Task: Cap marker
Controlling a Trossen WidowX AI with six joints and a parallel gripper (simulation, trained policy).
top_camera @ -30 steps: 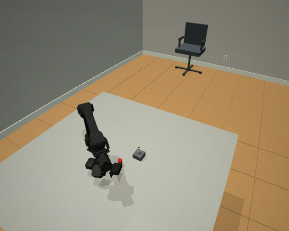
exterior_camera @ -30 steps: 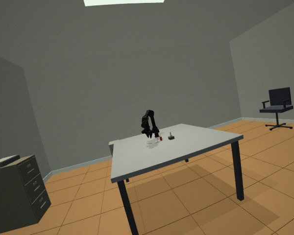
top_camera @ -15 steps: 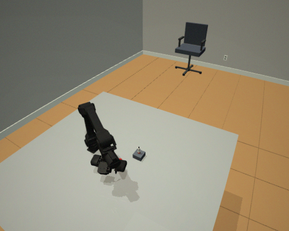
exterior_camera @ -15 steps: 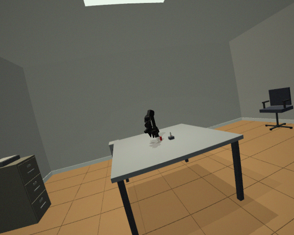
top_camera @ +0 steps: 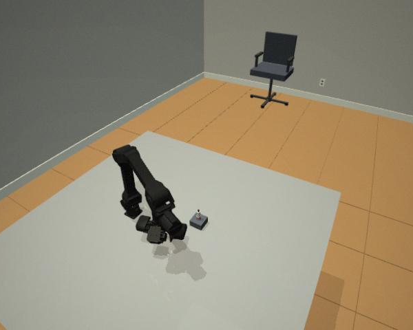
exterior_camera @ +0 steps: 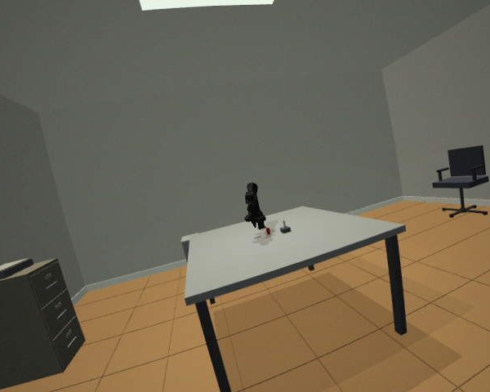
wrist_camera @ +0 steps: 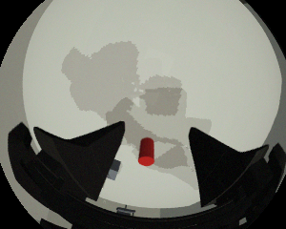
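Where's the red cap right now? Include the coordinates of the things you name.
In the exterior view, the red cap (exterior_camera: pixel 268 231) (wrist_camera: pixel 147 150) stands on the table (top_camera: pixel 252 248) (exterior_camera: pixel 228 261), just left of the holder block (top_camera: pixel 198 221) (exterior_camera: pixel 285 229) (wrist_camera: pixel 113 170).

end effector (wrist_camera: pixel 157 129): black | cap (exterior_camera: pixel 268 231) (wrist_camera: pixel 146 153): red | holder block (top_camera: pixel 198 221) (exterior_camera: pixel 285 229): blue-grey | floor (top_camera: pixel 299 141) (exterior_camera: pixel 152 329): orange, dark grid lines
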